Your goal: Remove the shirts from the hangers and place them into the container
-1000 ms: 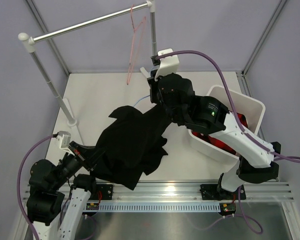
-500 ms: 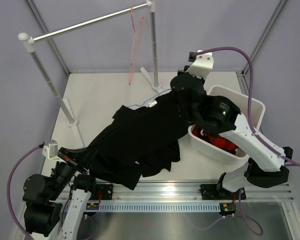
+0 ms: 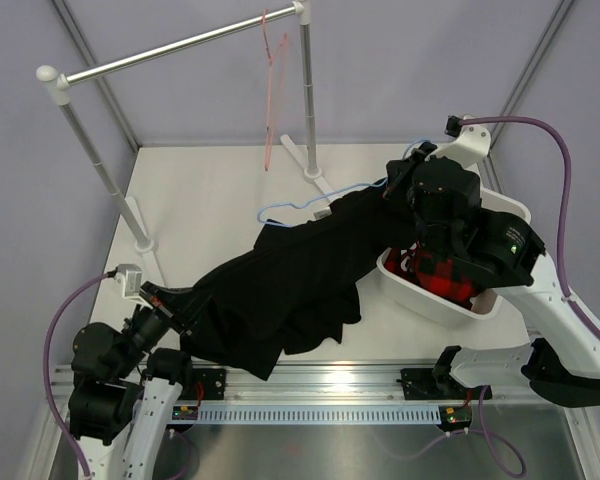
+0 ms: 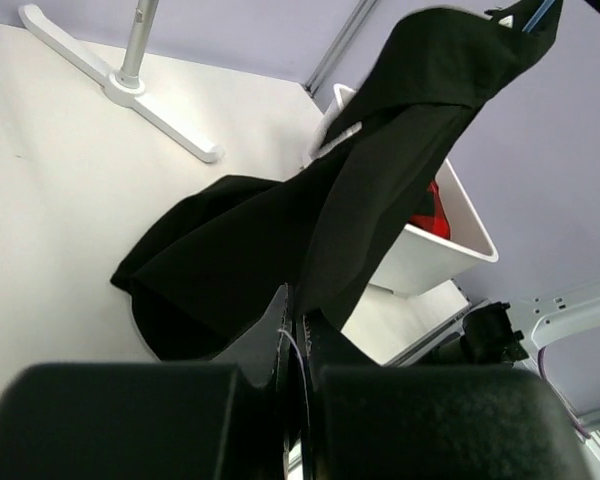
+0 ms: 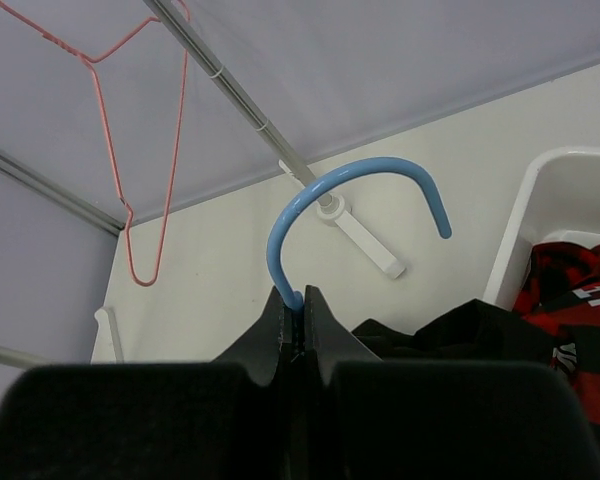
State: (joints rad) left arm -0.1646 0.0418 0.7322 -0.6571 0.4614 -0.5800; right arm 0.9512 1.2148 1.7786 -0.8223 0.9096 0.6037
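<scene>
Black shirt (image 3: 300, 280) stretches taut from the table's (image 3: 210, 190) near-left corner toward the container (image 3: 435, 305) at its right edge. We see the left gripper (image 4: 298, 325) clenched on its fabric and the right gripper (image 5: 298, 305) clamped on the blue hanger (image 5: 365, 166).

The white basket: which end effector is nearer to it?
Right. The right end effector holds the blue hanger beside the basket; the left end effector grips the black shirt far across the table.

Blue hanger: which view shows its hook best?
Right wrist: the blue hanger shows its whole hook close up, pinched by the right hand. Top external shows thin wire at the black shirt's edge; left wrist, only a sliver.
</scene>
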